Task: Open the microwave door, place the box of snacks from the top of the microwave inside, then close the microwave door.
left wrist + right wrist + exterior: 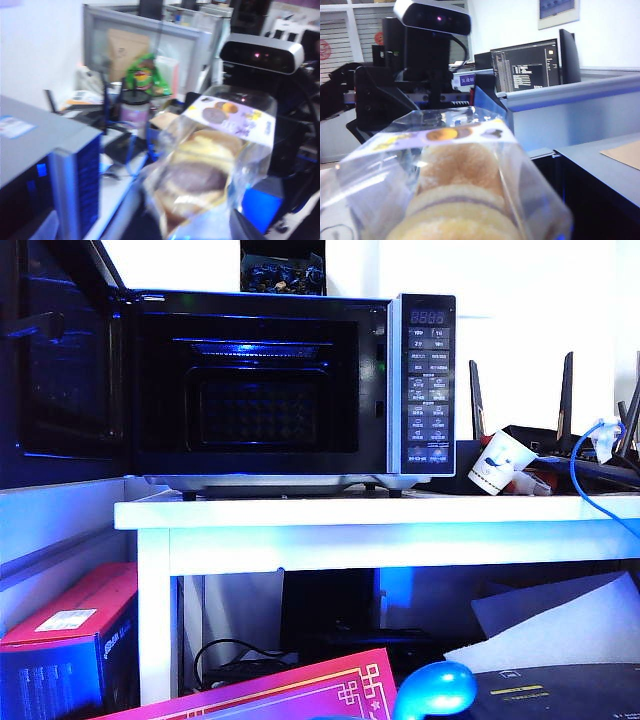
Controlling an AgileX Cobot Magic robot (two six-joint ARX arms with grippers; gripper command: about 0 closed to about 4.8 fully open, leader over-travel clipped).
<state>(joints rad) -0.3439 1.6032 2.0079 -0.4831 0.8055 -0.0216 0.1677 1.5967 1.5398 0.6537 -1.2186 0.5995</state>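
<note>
Carrying the box of snacks (455, 170) into the oven is the step in hand. It is a clear-wrapped pack of round cakes, aloft close before the right wrist camera and off the corner of the microwave (50, 165) in the left wrist view.

Neither tool shows in the exterior view. The right tool's fingers are hidden under the pack, so I cannot tell how far they are closed; the pack's place suggests that this tool carries it. The left tool is wide open.

The microwave door (60, 360) stands swung wide to the left and the cavity (260, 410) looks empty.

To do it well:
- Bring the pack in level and low through the middle of the opening, clear of the door edge and the button panel (428, 380).
- Set it well back on the floor of the cavity, so that nothing overhangs the sill above the counter (400, 512).
- Let go only once it rests there.
</note>
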